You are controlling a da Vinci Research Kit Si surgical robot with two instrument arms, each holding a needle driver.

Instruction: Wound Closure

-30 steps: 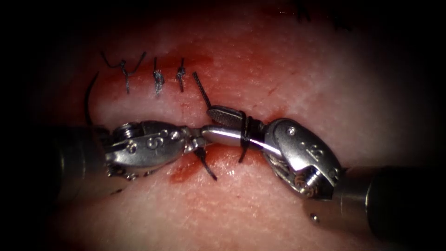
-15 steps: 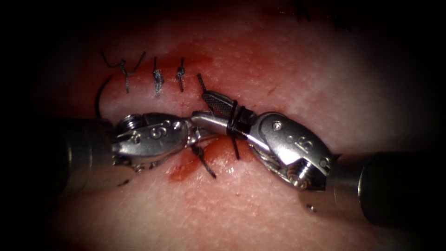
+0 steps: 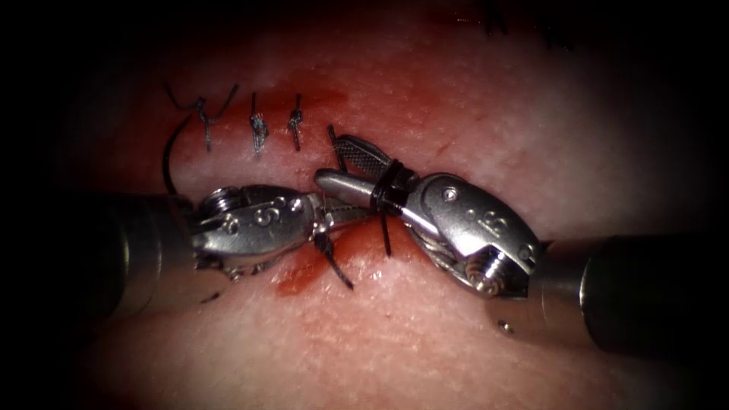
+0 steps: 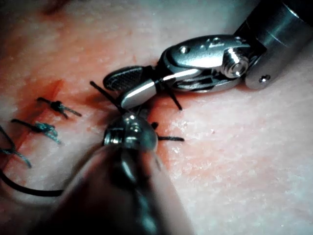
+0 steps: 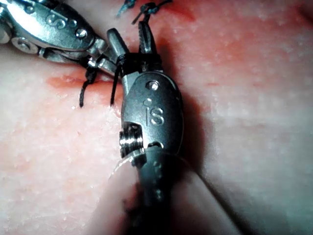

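The tissue (image 3: 425,334) bears a cut running left to right, with a fresh stitch by the tools. My left tool (image 3: 338,218) comes in from the left, shut on the thread (image 3: 334,262) just below the cut. My right tool (image 3: 329,161) stands open, with thread loops (image 3: 387,190) wound round both jaws near their hinge. A short thread end (image 3: 332,138) sticks up beside its upper jaw tip. The left wrist view shows the right tool (image 4: 117,90) open beside that thread end (image 4: 100,91). In the right wrist view the loops (image 5: 132,61) sit on the open right tool (image 5: 128,32).
Three tied stitches (image 3: 258,125) with cut ends stand on the left part of the cut. The dark needle curves up from behind the left tool's shaft. Red fluid (image 3: 300,275) pools below the cut.
The right tool, with the loops on its jaws, has moved left and up toward the short thread end. The left tool has shifted slightly right, still holding the thread.
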